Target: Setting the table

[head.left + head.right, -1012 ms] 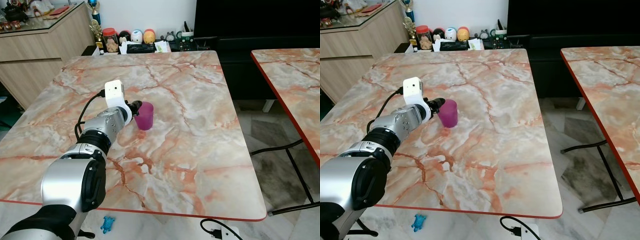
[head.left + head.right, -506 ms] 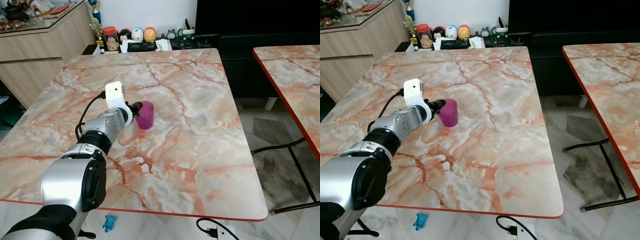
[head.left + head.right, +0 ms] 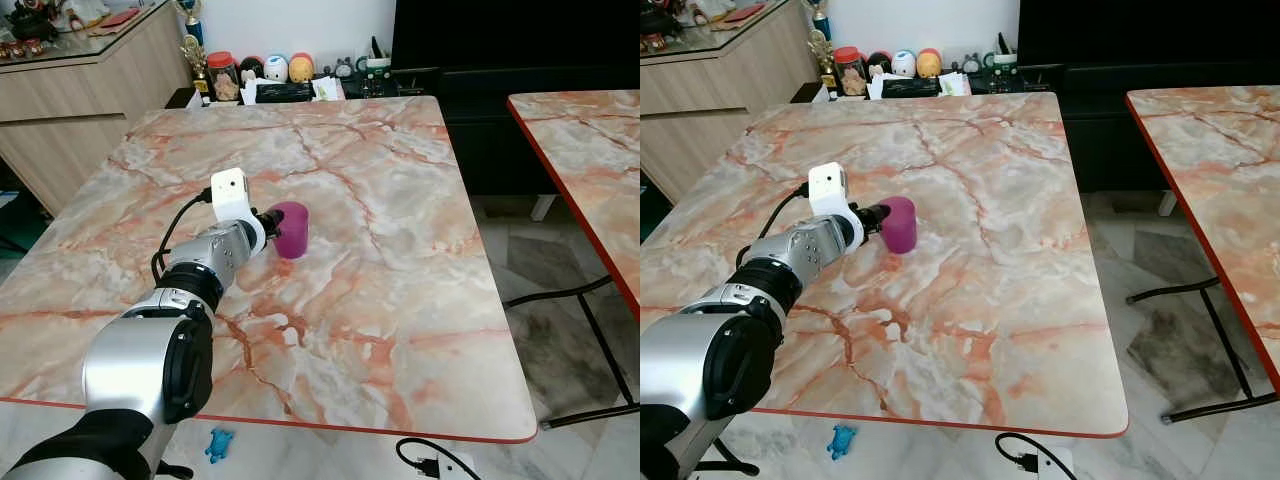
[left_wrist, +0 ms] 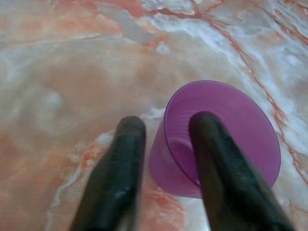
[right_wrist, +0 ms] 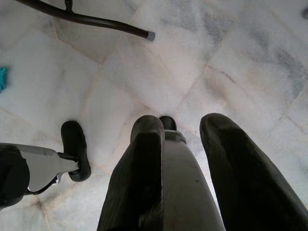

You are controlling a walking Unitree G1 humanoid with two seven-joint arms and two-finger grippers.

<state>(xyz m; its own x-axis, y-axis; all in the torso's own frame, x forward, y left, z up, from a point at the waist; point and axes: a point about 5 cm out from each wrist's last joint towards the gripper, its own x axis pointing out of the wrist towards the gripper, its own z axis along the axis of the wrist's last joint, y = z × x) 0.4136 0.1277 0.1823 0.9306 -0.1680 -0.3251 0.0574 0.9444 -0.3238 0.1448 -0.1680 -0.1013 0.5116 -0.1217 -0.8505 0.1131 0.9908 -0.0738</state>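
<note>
Left wrist view puts us right on the action: the left end effector (image 4: 161,163) stands open around the wall of the purple cup (image 4: 231,125), one black finger inside the rim, the other outside. From the head camera, that cup (image 3: 291,229) sits left of centre on the marbled tabletop (image 3: 400,250), standing upright on its base with its mouth up.

What could go wrong? It would be a thin pinch on a single wall, so I'd judge the cup could pivot between the fingers or slip free if the wrist twists quickly. Left as it is, it would likely stay standing on the smooth stone. It sits well in from every edge, though, so a fall to the floor looks unlikely.

Count time: one cup, two marbled tables, the second table (image 3: 590,150) off to the right. No plates or cutlery laid yet.

The right end effector (image 5: 180,159) hangs idle over the tiled floor (image 5: 192,62), fingers spread, gripping nothing.
</note>
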